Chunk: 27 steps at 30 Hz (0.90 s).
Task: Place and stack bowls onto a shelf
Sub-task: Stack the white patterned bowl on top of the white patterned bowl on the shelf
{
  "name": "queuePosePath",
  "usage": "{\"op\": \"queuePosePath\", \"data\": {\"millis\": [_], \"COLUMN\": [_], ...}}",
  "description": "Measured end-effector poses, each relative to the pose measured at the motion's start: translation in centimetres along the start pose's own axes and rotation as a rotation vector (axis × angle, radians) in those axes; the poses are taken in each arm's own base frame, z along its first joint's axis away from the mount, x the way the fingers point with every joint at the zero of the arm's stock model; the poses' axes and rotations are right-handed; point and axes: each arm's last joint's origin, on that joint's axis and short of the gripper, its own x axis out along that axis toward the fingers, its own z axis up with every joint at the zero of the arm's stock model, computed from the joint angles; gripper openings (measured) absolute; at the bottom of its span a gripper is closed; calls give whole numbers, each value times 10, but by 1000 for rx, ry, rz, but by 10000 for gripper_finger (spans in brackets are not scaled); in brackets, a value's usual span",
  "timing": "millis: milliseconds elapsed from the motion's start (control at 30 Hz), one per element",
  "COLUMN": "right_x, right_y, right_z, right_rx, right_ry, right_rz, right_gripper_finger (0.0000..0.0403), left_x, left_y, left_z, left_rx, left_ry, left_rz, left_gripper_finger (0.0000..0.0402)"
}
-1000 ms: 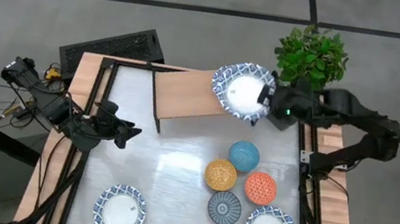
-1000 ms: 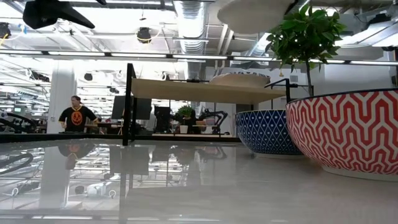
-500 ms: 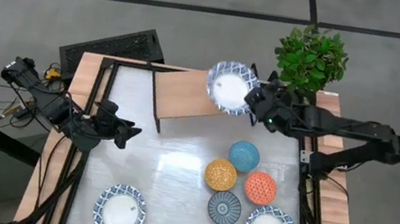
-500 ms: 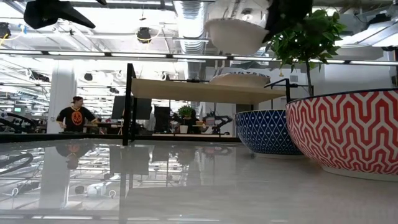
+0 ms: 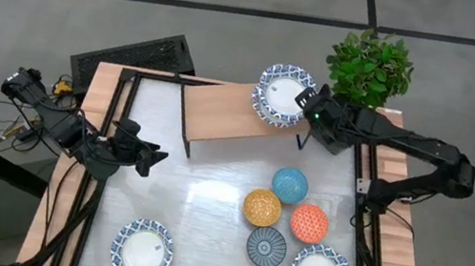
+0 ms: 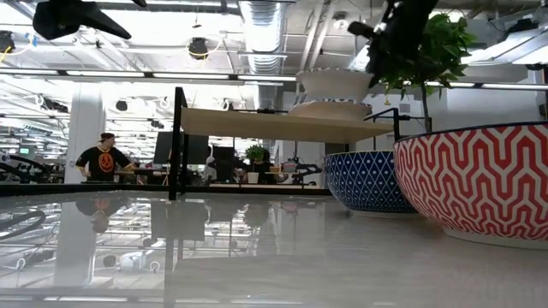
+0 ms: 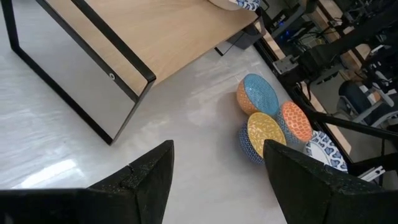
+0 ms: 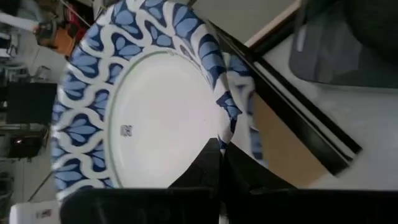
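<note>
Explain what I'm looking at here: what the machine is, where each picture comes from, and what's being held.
Two dark robot arms work at a white table. One picture looks straight down, one sits at tabletop height, and one camera rides on each wrist. The right tool grips the rim of a wide white bowl above another one lying on the wooden shelf. The left tool waits open near the table's left edge. On the table sit four small coloured bowls and two more wide ones.
</note>
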Motion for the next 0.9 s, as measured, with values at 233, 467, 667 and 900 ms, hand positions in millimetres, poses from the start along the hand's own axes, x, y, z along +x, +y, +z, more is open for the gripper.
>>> {"op": "queuePosePath", "data": {"millis": [233,467,667,900], "right_x": [26,39,38,38], "right_y": [1,3,4,4], "right_z": [-9,-11,-11,-11], "right_rx": [-75,-69,-117,-159], "right_ry": [65,65,67,78], "right_rz": [-66,-74,-60,-58], "right_gripper_finger": [23,26,35,66], "left_x": [0,0,0,0], "left_y": [1,1,1,1], "left_z": [0,0,0,0], "left_rx": [6,3,2,7], "left_ry": [0,9,5,3], "left_rz": [5,3,3,4], "left_gripper_finger": [232,232,232,232]}}
